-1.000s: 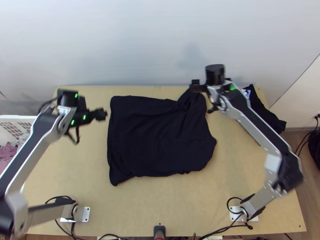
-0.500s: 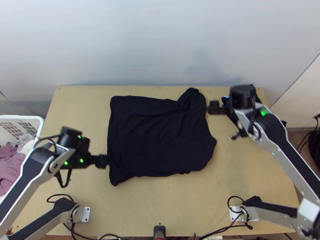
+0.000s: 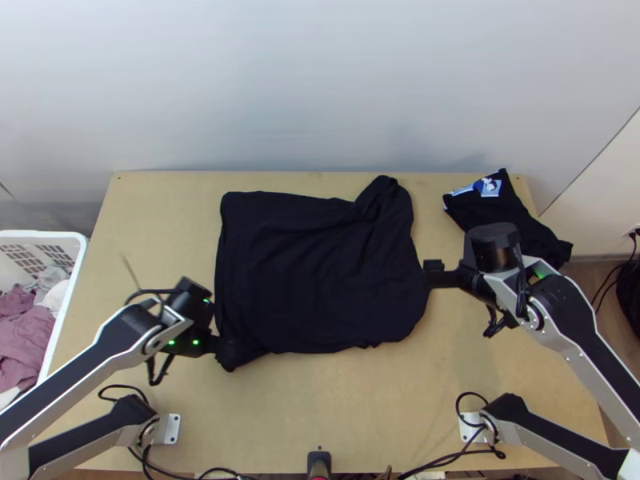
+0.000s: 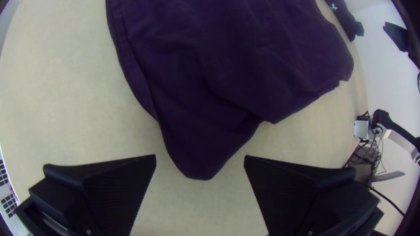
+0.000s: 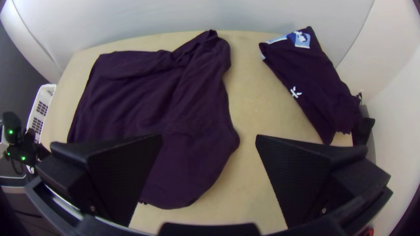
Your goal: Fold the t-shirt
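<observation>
The left gripper (image 3: 227,352) and right gripper (image 3: 433,267), both spread, flank the black t-shirt (image 3: 320,272), the left at its near left corner, the right beside its right edge.

Robot lab: wooden table (image 3: 344,416), arm bases (image 3: 171,429) mounted on it, loose cables (image 3: 456,406).

From where I stand, no words or numbers can be read, though a blue-and-white patch (image 5: 302,39) and small white mark (image 5: 295,92) stand on the folded dark cloth (image 5: 326,94).
</observation>
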### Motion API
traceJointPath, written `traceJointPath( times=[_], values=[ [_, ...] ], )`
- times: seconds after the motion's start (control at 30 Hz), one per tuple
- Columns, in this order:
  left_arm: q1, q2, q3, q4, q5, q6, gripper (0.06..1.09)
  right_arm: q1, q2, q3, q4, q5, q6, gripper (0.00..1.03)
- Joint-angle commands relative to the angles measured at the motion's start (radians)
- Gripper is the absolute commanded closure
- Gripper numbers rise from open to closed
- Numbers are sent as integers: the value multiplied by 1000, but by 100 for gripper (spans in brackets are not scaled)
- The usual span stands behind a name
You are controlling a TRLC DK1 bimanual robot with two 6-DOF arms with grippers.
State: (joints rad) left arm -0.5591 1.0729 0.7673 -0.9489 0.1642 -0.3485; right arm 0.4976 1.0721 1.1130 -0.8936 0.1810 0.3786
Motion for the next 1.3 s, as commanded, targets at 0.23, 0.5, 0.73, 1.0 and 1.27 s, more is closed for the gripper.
traceJointPath(
  times=[0.23,0.5,0.73,1.0,1.27],
  values=[
    [-65,156,-103,174,-69,-44,30,96,-23,-104,-103,-238,26,4],
    [-62,134,-114,263,-120,-60,95,191,48,-148,-148,-325,36,4],
    [53,93,67,229,-126,-32,105,248,97,-177,-74,-327,23,4],
    [229,114,314,185,-124,-6,105,374,229,-214,-16,-328,34,4],
    [297,168,388,187,-123,-18,105,470,362,-185,71,-345,49,4]
  ],
)
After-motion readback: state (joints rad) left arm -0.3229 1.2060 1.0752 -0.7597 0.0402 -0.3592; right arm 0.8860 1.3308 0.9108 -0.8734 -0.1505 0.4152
